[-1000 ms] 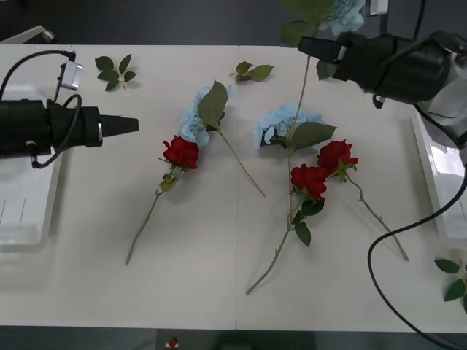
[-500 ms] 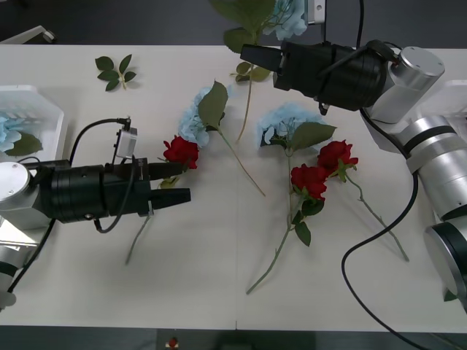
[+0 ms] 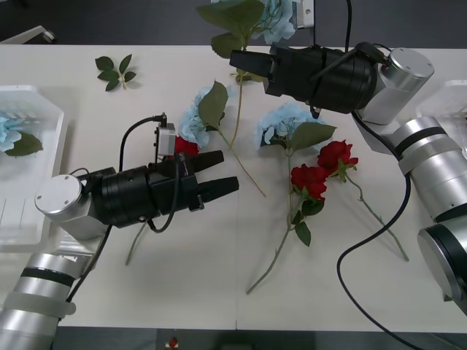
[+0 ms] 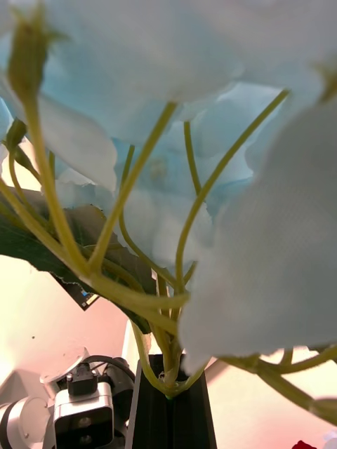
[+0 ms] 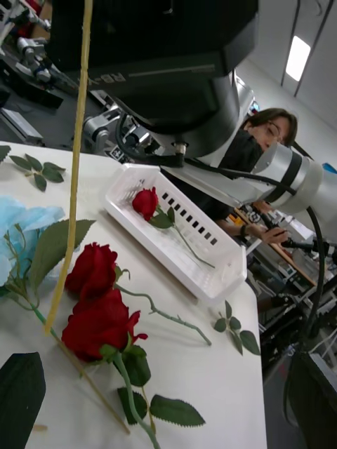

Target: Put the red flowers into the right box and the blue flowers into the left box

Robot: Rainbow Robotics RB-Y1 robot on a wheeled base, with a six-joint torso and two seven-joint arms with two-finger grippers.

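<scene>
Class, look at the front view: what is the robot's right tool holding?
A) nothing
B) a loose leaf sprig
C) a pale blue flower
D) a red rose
C: the right tool is shut on the stem of a blue flower lifted above the table.

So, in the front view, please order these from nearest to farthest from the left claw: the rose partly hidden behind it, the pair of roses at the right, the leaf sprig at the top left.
1. Rose just behind the left claw.
2. Pair of roses, toward the robot's right.
3. Leaf sprig, far corner on the left.
</scene>
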